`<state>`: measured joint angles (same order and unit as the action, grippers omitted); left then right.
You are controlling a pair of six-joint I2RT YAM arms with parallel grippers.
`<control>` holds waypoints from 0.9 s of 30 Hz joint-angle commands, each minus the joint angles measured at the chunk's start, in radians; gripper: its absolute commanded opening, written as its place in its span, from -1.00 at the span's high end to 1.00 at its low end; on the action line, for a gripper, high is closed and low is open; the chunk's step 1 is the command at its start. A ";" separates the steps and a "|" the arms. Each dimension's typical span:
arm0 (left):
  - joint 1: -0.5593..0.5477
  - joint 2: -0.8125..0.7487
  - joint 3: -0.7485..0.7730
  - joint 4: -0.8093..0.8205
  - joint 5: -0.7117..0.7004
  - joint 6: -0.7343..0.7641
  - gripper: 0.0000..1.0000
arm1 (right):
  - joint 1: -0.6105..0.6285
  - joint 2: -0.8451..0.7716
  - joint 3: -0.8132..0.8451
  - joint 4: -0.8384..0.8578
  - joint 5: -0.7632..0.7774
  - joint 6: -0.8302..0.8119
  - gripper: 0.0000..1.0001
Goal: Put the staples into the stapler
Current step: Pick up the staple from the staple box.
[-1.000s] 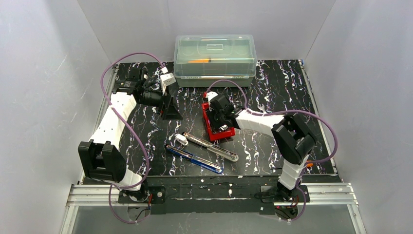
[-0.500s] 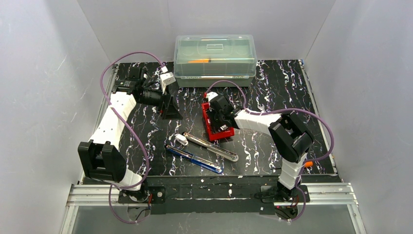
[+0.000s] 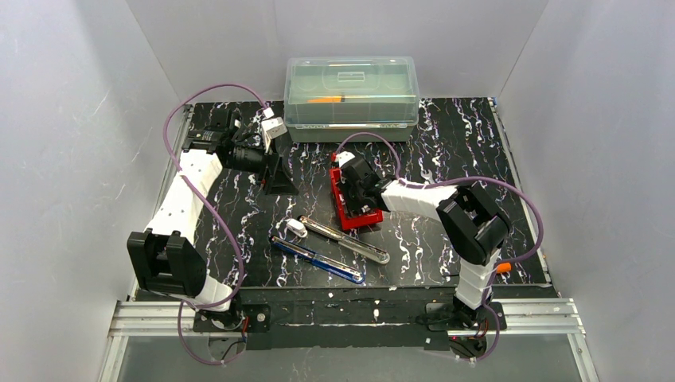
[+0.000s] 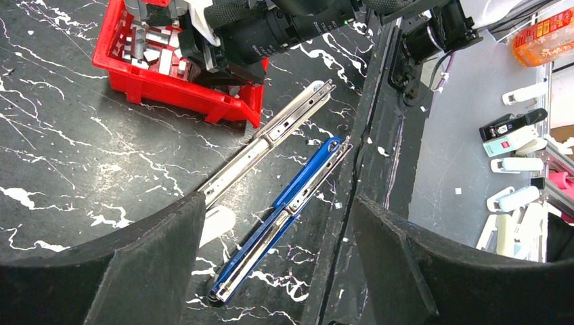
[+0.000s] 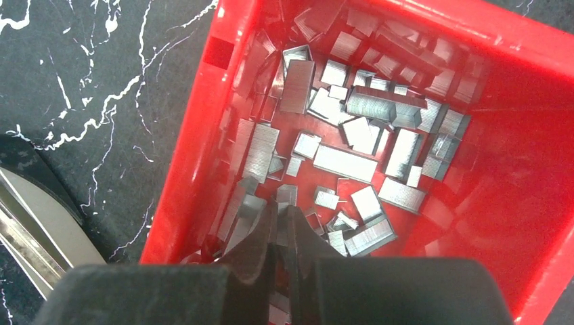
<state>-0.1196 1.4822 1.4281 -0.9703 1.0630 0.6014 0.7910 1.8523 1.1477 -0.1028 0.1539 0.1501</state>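
Two staplers lie opened flat near the table's front, a grey one beside a blue one [image 4: 298, 193]. A red bin [image 3: 360, 219] behind it holds several loose strips of staples [image 5: 345, 162]. My right gripper [image 3: 354, 199] reaches down into the bin. In the right wrist view its jaws [image 5: 282, 211] are pinched together on a short grey staple strip near the bin's left wall [image 5: 203, 135]. My left gripper [image 3: 278, 179] hangs open at the back left, above the table. Its wide-spread fingers [image 4: 156, 264] frame the staplers from a distance.
A clear lidded plastic box [image 3: 351, 97] stands at the table's back edge. The metal rail [image 3: 342, 314] with both arm bases runs along the front. Past the table edge, the left wrist view shows spare staplers [image 4: 514, 135] on a lower surface.
My right gripper's jaws have closed inside the red bin, and the arm has edged slightly left. The left arm and the staplers have not moved.
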 commanded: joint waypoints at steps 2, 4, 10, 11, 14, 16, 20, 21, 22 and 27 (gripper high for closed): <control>0.003 -0.010 0.040 -0.028 0.036 0.002 -0.54 | 0.007 -0.039 0.017 -0.029 0.023 -0.011 0.84; 0.003 -0.009 0.044 -0.028 0.037 0.001 -0.54 | 0.007 -0.052 0.034 -0.038 0.027 -0.015 0.85; 0.003 -0.008 0.048 -0.030 0.042 0.001 -0.54 | 0.007 -0.101 0.067 -0.068 0.038 -0.024 0.86; 0.003 -0.007 0.047 -0.029 0.043 0.002 -0.54 | 0.006 -0.108 0.066 -0.068 0.039 -0.024 0.87; 0.003 -0.007 0.046 -0.030 0.045 0.002 -0.54 | 0.005 -0.126 0.056 -0.067 0.051 -0.021 0.92; 0.002 -0.007 0.046 -0.030 0.046 0.003 -0.54 | 0.005 -0.135 0.051 -0.067 0.056 -0.018 0.94; 0.003 -0.007 0.048 -0.030 0.052 0.004 -0.54 | 0.005 -0.163 0.054 -0.082 0.057 -0.009 0.94; 0.002 -0.004 0.047 -0.030 0.056 0.007 -0.54 | 0.003 -0.175 0.058 -0.091 0.054 -0.006 0.95; 0.002 -0.005 0.045 -0.031 0.061 0.011 -0.54 | 0.000 -0.190 0.062 -0.100 0.043 -0.001 0.94; -0.008 -0.003 0.038 -0.043 0.096 0.101 -0.55 | -0.031 -0.303 0.067 -0.123 -0.130 0.022 0.88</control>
<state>-0.1200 1.4837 1.4410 -0.9741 1.0912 0.6205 0.7860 1.6791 1.1683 -0.2184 0.1577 0.1440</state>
